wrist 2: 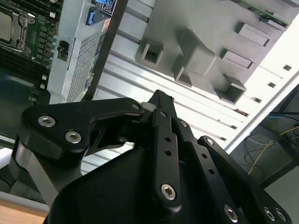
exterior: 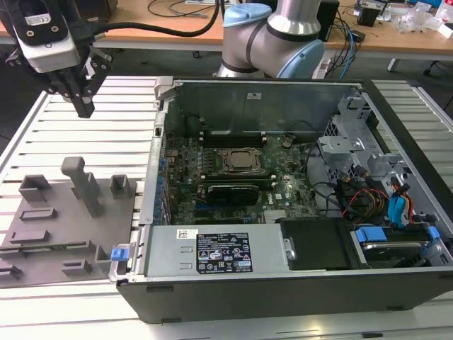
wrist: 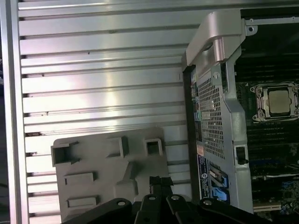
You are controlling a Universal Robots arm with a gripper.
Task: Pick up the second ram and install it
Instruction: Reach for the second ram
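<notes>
Tool point(exterior: 84, 108), tips pressed together and empty, hangs above the slatted desk point(exterior: 71, 142) near the grey parts tray point(exterior: 71, 228), apparently lining up beside the open computer case point(exterior: 248, 301).

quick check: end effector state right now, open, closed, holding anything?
End effector: closed, fingertips together, holding nothing.

Grey tray point(wrist: 93, 158) on slatted table point(wrist: 103, 70), beside computer case point(wrist: 215, 116).

Slatted metal table point(exterior: 71, 134) with a grey tray point(exterior: 113, 227) beside an open computer case point(exterior: 283, 301)
</notes>
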